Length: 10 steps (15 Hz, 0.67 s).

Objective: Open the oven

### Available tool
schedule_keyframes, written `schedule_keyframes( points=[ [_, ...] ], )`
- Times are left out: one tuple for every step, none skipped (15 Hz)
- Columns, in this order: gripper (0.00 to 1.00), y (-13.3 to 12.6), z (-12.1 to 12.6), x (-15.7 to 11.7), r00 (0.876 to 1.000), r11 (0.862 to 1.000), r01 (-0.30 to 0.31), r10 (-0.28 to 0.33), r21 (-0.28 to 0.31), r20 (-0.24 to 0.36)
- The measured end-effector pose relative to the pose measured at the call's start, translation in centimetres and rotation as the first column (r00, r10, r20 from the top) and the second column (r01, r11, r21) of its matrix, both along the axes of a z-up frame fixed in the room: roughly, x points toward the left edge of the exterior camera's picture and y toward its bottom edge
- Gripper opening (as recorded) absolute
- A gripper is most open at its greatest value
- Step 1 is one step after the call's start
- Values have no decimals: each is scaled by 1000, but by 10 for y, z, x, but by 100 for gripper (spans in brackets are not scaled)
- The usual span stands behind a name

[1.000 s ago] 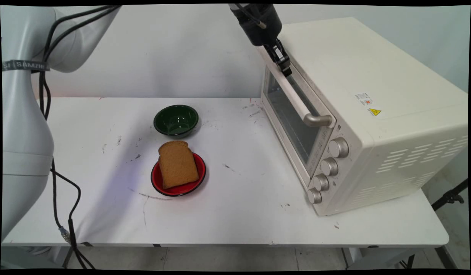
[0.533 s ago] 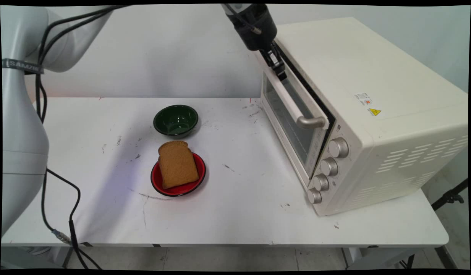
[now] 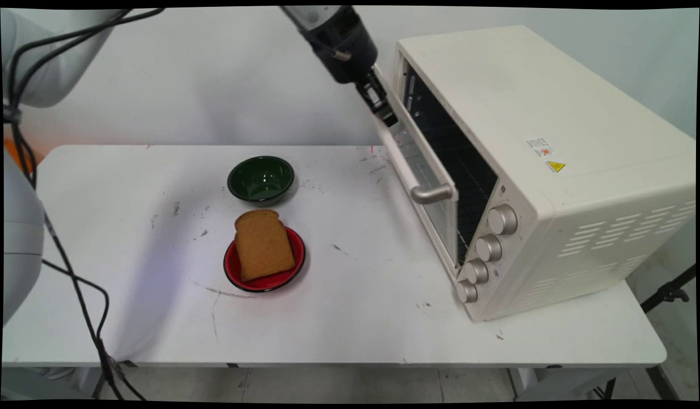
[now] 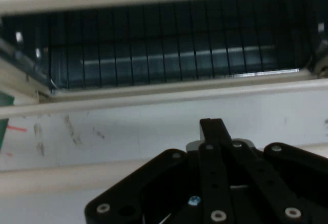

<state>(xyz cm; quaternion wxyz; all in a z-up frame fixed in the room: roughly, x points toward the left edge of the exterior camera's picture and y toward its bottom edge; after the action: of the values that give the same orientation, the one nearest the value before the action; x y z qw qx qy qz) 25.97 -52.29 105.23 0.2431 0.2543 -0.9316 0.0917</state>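
The hand [image 3: 384, 111] sits at the far end of the oven door's handle [image 3: 409, 170], its shut fingers hooked behind the bar as best the main view shows; in the hand view both fingers show pressed together against the pale bar, so the bar is hooked, not gripped. The door [image 3: 426, 187] hangs part open, tilted out from the top of the oven [image 3: 554, 170], with the dark cavity and wire rack [image 4: 169, 55] exposed behind it.

The main risk here is the shut fingers sliding off the bar. The hand pulls the handle near one end, not the middle, so a pull along the wrong arc could twist the door on its hinge or let the fingers slip off the bar, and the door could then drop open hard or spring back. A strong pull might also drag the oven across the desk [image 3: 350, 318]. The slice of bread [image 3: 263, 244] on the red plate [image 3: 287, 272] and the green bowl [image 3: 262, 179] lie well apart from the door's swing.

Compared with a second ago, when the door was shut, it now stands clearly ajar, and the hand has moved left and slightly down with the handle. Bread, plate and bowl are unmoved.
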Motion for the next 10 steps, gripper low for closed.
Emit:
schedule_keyframes(
  points=[
    [0, 5, -3, 6, 1000, 1000, -2, 2, 0, -1],
    [0, 9, -6, 13, 1000, 1000, -4, 4, -1, -4],
    [0, 14, -10, 19, 1000, 1000, -4, 4, -2, -6],
    [0, 18, -14, 25, 1000, 1000, -6, 5, -3, -8],
    [0, 22, -19, 31, 1000, 1000, -9, 9, -3, -13],
    [0, 26, -24, 38, 1000, 1000, -14, 14, -3, -20],
    [0, 29, -29, 44, 999, 1000, -18, 17, -6, -28],
    [0, 32, -35, 51, 999, 1000, -23, 22, -10, -38],
    [0, 36, -41, 58, 998, 999, -29, 28, -14, -48],
    [0, 39, -46, 64, 998, 999, -33, 31, -19, -58]
  ],
)
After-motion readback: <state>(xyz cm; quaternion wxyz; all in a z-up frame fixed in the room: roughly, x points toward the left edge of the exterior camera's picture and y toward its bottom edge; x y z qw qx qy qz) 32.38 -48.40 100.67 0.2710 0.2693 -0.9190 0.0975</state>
